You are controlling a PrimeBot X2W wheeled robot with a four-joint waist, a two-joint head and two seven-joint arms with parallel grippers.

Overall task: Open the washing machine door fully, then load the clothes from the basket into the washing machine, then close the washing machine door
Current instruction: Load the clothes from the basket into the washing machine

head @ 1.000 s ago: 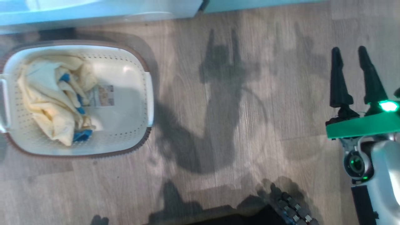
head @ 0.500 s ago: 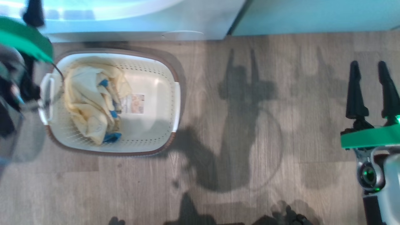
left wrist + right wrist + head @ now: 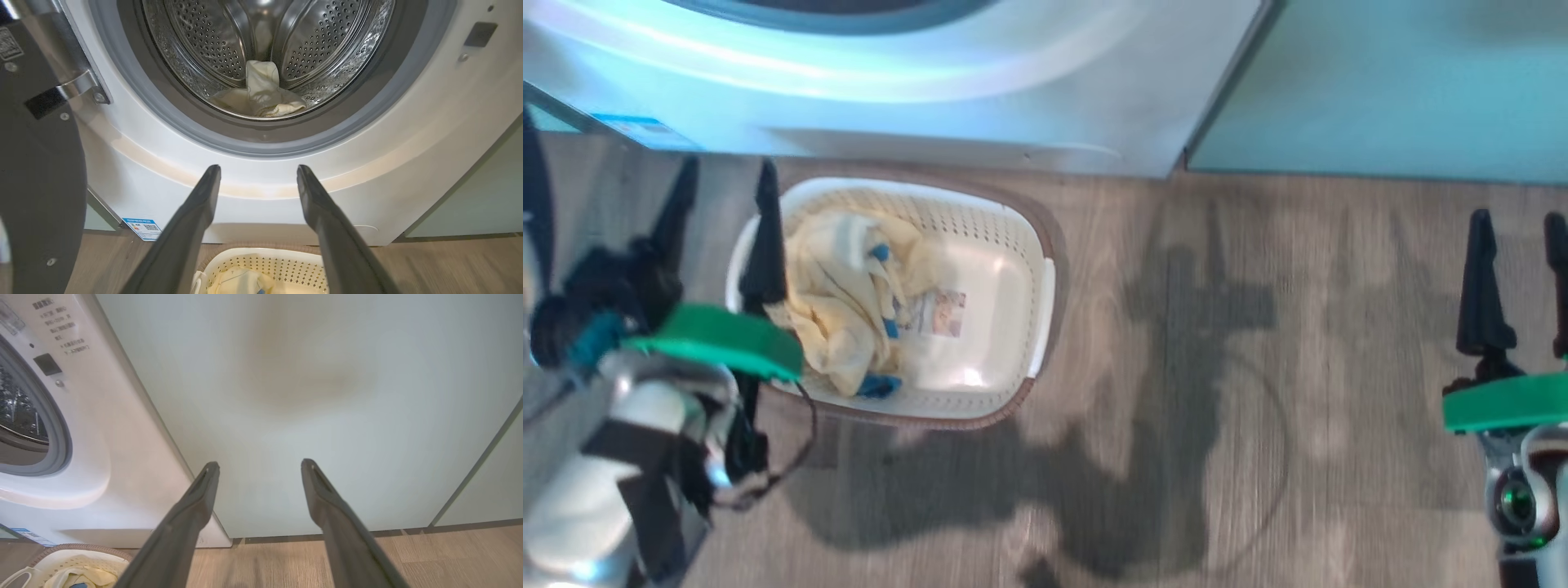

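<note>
With the washing machine door (image 3: 36, 171) swung open at the left edge of my left wrist view, one pale yellow piece (image 3: 261, 96) lies in the steel drum (image 3: 204, 45), top centre. More clothes (image 3: 845, 302) sit in the basket (image 3: 1013, 237), centre-left of the head view, just below the washing machine (image 3: 931, 122). My left gripper (image 3: 727, 167) overlaps the basket's left rim, fingers wide, empty. My right gripper (image 3: 1517, 216), far right, fingers wide, empty, faces a pale green cabinet (image 3: 306, 396).

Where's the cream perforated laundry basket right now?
Head view, left of centre: the cream-white perforated plastic basket stands on the floor before the white washing machine, left gripper by its left rim.
</note>
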